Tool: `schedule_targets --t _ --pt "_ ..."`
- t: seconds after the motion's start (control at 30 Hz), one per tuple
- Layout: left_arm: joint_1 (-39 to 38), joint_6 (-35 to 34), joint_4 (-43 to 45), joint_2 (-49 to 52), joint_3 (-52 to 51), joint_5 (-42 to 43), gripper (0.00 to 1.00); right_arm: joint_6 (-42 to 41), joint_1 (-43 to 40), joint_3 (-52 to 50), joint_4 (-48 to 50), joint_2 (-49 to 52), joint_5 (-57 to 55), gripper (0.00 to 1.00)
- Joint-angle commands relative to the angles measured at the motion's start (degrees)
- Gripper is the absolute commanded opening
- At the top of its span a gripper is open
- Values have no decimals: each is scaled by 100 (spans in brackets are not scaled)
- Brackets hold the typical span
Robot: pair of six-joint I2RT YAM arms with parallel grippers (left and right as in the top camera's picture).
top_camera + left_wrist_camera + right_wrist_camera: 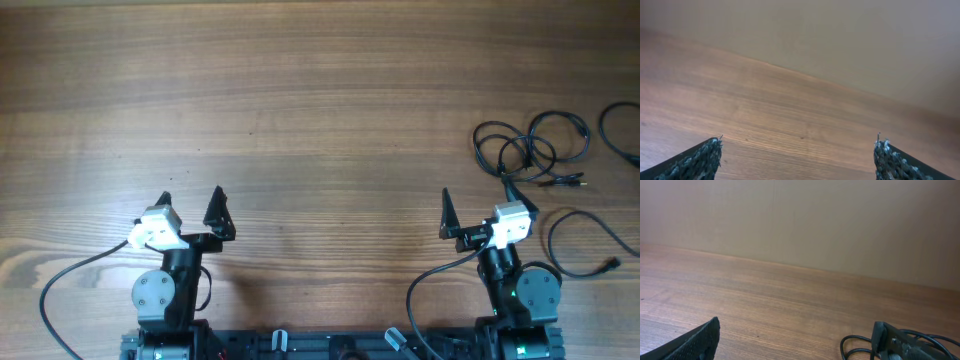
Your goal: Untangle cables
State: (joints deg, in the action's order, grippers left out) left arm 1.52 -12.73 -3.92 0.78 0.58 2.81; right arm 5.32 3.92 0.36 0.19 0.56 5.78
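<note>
Near the right tool (481, 193) lie one cable tangle (528, 151), two separate cables (551, 240) (607, 131).

Warm wood-grain table (300, 100) under soft, even light; behind it, plain beige wall (850, 220) with 1 faint vertical seam.

A robotics lab bench: two black-and-white robot arms (165, 285) (520, 280) mounted at the near edge of a brown wood-grain tabletop (320, 100), a plain beige wall (840, 220) at the far side.
</note>
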Motion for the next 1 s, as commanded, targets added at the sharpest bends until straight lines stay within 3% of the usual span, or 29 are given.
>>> schedule_targets --t 0.0,0.97 --pt "37 1449 -24 -61 -26 13 100 70 -24 -7 22 -39 31 100" --pt "-142 1532 -26 -55 -26 33 100 70 -24 -7 20 -39 31 100"
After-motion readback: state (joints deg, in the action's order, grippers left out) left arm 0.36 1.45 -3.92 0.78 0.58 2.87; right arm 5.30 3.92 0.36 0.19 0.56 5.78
